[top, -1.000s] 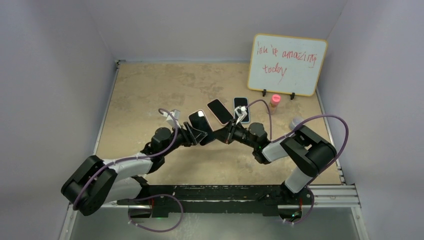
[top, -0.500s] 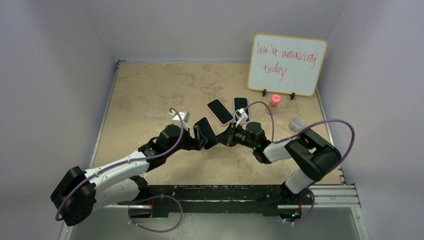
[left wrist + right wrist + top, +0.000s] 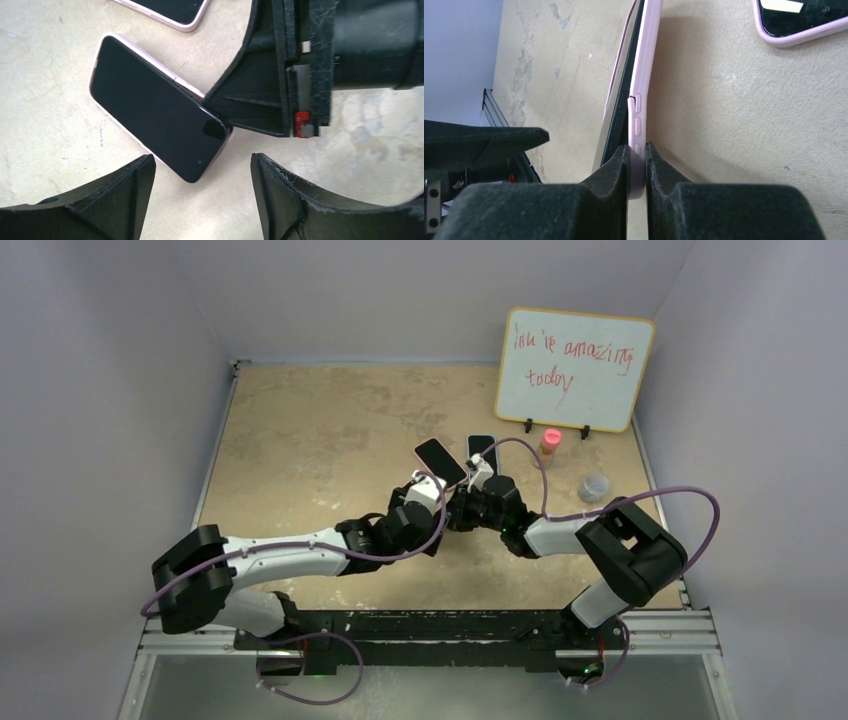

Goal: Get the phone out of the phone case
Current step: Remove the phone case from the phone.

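Note:
A phone with a black screen sits in a pink case. My right gripper is shut on the case's side edge by the buttons and holds it on edge over the table. The phone's dark edge stands slightly away from the case on the left. My left gripper is open and empty, just above the phone's lower corner, touching nothing. In the top view the left gripper meets the right gripper at the table's middle, and the held phone is hidden beneath them.
Two other phones lie flat behind the grippers, one in a pink case and one further right. A whiteboard stands at the back right, with a small orange bottle and a clear cup near it.
My left arm has swung right and stretched out until its gripper hangs over the phone beside the right gripper. The phone has shifted right, and the right gripper still holds it.

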Motion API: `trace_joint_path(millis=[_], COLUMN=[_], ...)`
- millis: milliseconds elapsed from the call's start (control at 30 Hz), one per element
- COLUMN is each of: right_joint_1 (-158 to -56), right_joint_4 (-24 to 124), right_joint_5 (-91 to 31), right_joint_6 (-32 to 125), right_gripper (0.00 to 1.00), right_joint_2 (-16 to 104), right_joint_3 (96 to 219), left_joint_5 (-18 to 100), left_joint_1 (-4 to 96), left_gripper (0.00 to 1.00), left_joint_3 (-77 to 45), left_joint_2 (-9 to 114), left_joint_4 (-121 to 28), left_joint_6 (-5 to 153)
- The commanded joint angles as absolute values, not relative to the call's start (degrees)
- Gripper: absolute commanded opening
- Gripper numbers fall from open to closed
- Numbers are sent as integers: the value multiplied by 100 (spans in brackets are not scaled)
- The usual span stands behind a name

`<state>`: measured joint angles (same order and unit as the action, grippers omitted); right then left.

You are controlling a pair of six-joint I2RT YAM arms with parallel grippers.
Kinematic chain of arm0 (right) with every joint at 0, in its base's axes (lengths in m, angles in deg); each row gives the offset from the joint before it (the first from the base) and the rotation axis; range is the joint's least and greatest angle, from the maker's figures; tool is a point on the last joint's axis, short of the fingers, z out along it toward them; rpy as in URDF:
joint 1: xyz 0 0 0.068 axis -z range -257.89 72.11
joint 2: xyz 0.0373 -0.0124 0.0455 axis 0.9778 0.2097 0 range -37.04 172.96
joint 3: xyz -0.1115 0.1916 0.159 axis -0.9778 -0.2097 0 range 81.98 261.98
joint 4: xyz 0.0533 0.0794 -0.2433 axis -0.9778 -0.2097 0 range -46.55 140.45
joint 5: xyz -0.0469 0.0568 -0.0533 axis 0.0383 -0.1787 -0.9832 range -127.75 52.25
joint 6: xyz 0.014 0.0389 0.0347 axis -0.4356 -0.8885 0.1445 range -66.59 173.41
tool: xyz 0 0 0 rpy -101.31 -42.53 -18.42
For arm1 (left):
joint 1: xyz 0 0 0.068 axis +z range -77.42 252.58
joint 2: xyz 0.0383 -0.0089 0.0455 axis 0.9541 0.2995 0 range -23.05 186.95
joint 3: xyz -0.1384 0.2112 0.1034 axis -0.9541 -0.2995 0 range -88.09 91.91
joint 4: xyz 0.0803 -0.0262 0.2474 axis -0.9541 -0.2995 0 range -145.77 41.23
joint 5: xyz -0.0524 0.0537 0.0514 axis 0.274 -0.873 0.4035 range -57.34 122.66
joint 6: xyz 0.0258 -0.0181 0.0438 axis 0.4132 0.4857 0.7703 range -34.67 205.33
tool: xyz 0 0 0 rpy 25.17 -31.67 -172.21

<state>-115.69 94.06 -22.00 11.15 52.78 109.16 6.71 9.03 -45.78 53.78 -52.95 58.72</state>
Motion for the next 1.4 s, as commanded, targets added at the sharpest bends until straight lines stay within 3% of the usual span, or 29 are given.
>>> trace_joint_path(millis=[0, 300, 900, 1367], right_joint_1=[-11544, -11543, -11542, -11543], right_joint_4=[9553, 9561, 9622, 9919], right_joint_5=[-2114, -1980, -1744, -1411], right_joint_6=[1127, 1047, 965, 588], right_gripper=[0, 0, 0, 0], right_joint_2=[5030, 5082, 5208, 5255], right_joint_3=[11236, 11307, 11269, 11248], left_joint_5=[155, -83, -1672, -1956], left_joint_1=[838, 772, 710, 534], left_gripper=[68, 64, 58, 50], left_joint_3=[-4254, -4094, -3901, -4022], left_joint_2=[5689, 6180, 6445, 7238], left_joint_4=[-5345, -5243, -5573, -4318], left_joint_6=[6334, 6665, 6741, 7594])
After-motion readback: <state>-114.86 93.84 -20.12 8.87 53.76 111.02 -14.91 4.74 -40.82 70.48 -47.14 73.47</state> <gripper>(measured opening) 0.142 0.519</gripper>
